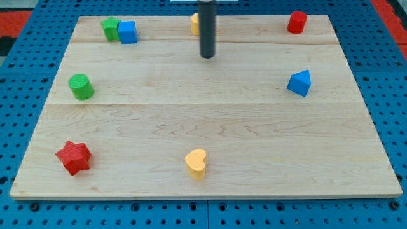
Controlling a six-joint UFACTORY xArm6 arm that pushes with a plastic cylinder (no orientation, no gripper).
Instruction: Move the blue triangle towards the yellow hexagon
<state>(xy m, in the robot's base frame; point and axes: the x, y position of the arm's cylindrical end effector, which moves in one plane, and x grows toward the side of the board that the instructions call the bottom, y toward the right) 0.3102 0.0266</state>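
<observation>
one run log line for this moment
tip: top centre, beside yellow hexagon | blue triangle: right, untouched | contact: none

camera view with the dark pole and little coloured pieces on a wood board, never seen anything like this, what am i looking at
This is a single picture from one camera; where it is mounted is not on record. The pale wooden board is a table top lying on a blue pegboard. The dark pole is the robot arm's straight rod; it holds nothing, it only pushes blocks with my tip.

Along the view's top, from the left: a green star block touching a blue cube, a yellow block half hidden behind the rod, and a red cylinder. At the left is a green cylinder, at the right the blue triangle block. Near the bottom are a red star block and a yellow heart block.

My tip touches no block.
</observation>
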